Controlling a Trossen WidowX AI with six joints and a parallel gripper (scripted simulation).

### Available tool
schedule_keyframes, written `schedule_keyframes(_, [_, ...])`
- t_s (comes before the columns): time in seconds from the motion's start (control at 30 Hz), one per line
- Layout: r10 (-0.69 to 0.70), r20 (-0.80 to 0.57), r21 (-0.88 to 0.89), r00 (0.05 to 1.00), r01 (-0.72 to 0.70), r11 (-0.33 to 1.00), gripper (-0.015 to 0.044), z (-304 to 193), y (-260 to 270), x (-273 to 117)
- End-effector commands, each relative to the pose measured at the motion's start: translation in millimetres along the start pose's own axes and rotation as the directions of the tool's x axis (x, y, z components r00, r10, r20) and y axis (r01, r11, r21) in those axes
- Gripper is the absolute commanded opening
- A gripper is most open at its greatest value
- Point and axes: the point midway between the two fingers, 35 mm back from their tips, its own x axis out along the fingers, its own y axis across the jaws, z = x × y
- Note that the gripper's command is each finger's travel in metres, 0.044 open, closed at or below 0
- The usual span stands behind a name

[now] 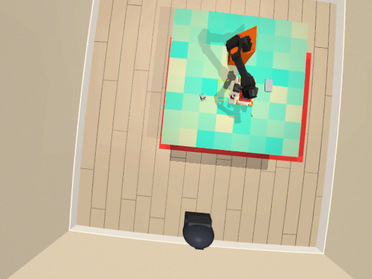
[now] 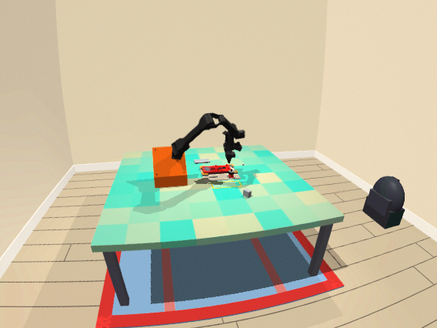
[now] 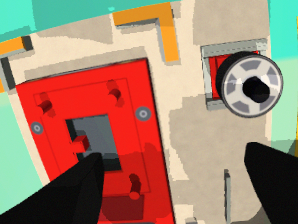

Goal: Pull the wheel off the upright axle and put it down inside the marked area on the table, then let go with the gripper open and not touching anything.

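The gripper (image 3: 176, 196) is being held spread, with nothing between its two dark fingers, which are framing the bottom of the wrist view. It is being carried above the board (image 3: 193, 129), well clear of contact as far as the outside view shows.

The wheel (image 3: 250, 87) is being seen from above, up and to the right of the gripper, seated on the upright axle whose dark tip is showing at the wheel's centre. It is sitting at the board's edge, right of the red plate (image 3: 100, 156). The wheel is being judged small, light and stiff, with a pale spoked face and a round rim; slipping is likely if only the curved edge is pinched lightly. A hold across the rim, on opposite sides of the axle, is being judged best, followed by a straight upward pull so the bore is not jammed on the axle. The rim's texture is too blurred to be told.

The marked area (image 1: 222, 90), a thin yellow outline, is lying just beside the board, on the table (image 2: 215, 227), on the side away from the red plate.
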Motion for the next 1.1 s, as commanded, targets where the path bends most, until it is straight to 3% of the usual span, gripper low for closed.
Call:
schedule_keyframes(0.0, [-0.107, 0.002, -0.127, 0.994, 0.106, 0.986, 0.03, 16.3, -46.3, -15.0])
schedule_keyframes(0.33, [-0.112, 0.001, -0.134, 0.994, 0.111, 0.985, 0.03, 17.4, -46.3, -11.0])
schedule_keyframes(0.63, [-0.115, 0.002, -0.134, 0.993, 0.114, 0.984, 0.03, 16.8, -51.9, 53.6])
schedule_keyframes(0.8, [-0.115, 0.002, -0.134, 0.993, 0.115, 0.984, 0.03, 15.2, -52.6, 59.3])
schedule_keyframes(0.9, [-0.112, -0.008, -0.126, 0.994, 0.11, 0.986, 0.0221, 14.4, -54.0, 55.9])
schedule_keyframes(1.07, [-0.112, -0.008, -0.126, 0.994, 0.11, 0.986, 0.0188, 14.4, -54.0, 55.9])
